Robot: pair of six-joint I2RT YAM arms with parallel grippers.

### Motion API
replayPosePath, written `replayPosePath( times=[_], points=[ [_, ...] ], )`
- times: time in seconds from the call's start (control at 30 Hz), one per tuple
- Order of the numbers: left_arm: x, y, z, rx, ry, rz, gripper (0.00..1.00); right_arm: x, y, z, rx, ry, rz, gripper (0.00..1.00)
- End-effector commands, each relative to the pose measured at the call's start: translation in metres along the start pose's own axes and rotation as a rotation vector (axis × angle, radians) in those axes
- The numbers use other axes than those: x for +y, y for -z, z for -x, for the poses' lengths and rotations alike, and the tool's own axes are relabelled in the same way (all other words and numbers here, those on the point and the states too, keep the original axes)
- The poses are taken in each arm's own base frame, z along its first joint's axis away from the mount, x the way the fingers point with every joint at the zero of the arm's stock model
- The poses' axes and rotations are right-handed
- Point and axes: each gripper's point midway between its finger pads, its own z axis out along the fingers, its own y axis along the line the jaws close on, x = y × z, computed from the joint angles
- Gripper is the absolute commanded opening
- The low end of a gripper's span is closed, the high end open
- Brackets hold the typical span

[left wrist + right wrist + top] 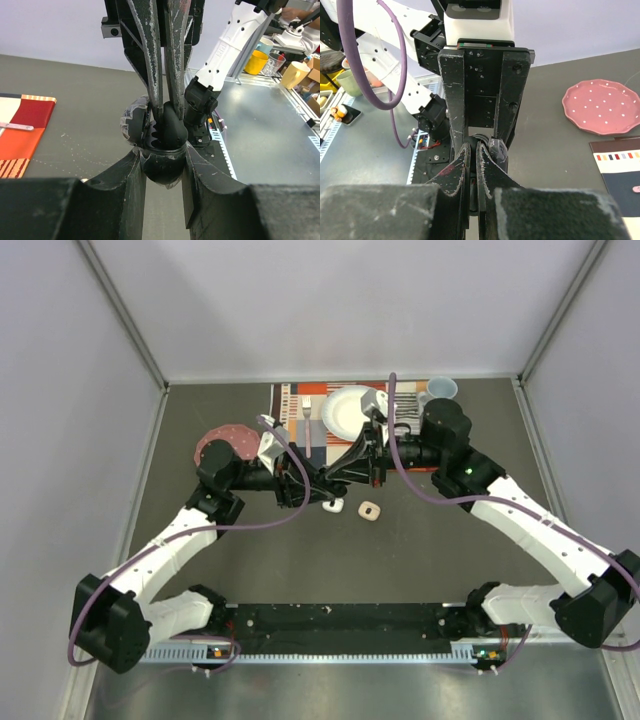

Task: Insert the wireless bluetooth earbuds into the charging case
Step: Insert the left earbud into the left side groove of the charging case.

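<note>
While the left gripper (pixel 165 155) clamps the black charging case (pixel 162 172), the right gripper (pixel 165 107) at twelve o'clock seems nearly closed.

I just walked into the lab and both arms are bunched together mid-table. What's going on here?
The left end effector grips a black rounded charging case, lid open, over the middle of the dark grey table. The right end effector, fingers nearly closed, points its tips into the case's opening, seemingly seating an earbud, a black one visible between them. A white case and a pale pink case lie on the table close by.
</note>
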Motion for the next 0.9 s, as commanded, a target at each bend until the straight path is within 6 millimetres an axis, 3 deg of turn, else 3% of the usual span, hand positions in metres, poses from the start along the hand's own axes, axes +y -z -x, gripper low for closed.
replayPosePath(
  times=[0.0,0.2,0.87],
  points=[
    [-0.006,-0.005,0.023,-0.039,-0.075,-0.015,0.0,0.01,-0.009,0.005,0.0,0.032,0.052,0.0],
    [-0.008,-0.004,0.028,-0.056,-0.097,-0.002,0.0,0.01,-0.009,-0.008,0.041,0.016,0.047,0.0],
    [-0.009,-0.001,0.045,-0.117,-0.153,0.05,0.0,0.004,-0.006,-0.027,0.111,0.003,0.011,0.0]
  ],
)
